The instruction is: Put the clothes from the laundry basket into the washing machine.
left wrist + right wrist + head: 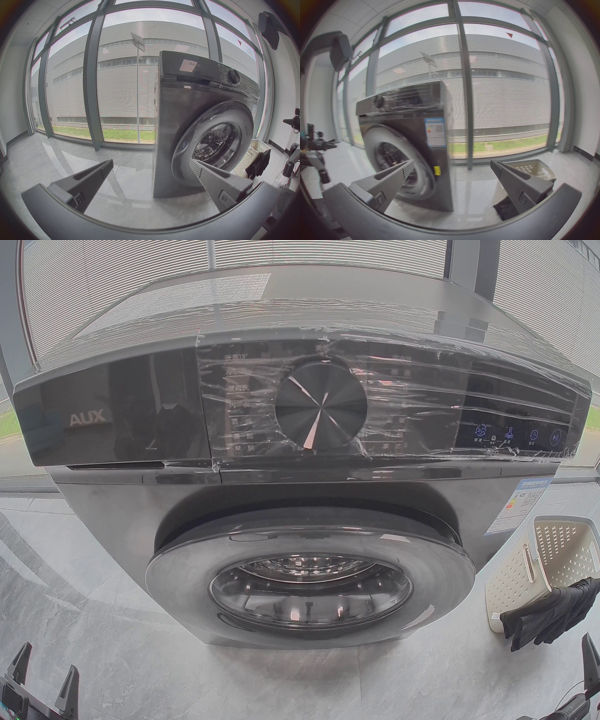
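- My right gripper (452,165) is spread wide with nothing between the fingers. It hangs low, on the right side of the washer (300,502).
- My left gripper (151,164) is just as open and just as empty, low on the left side.
- The clothes (553,612) are a dark bundle draped over the near rim of the basket (562,546), one end spilling down its outer wall toward the floor.
- The basket stands on the floor just beside the washer's right flank, so the clothes lie ahead and to the right of me.
- That makes the right arm plainly the nearer one. The left would have to cross the whole front of the washer.
- The bundle's long axis runs along the rim, roughly across my line of reach, so I judge a grasp from above across the fold would suit.
- The round door (310,580) is shut (a snag, I judge: it has to be open before anything goes in), and it faces both arms squarely.
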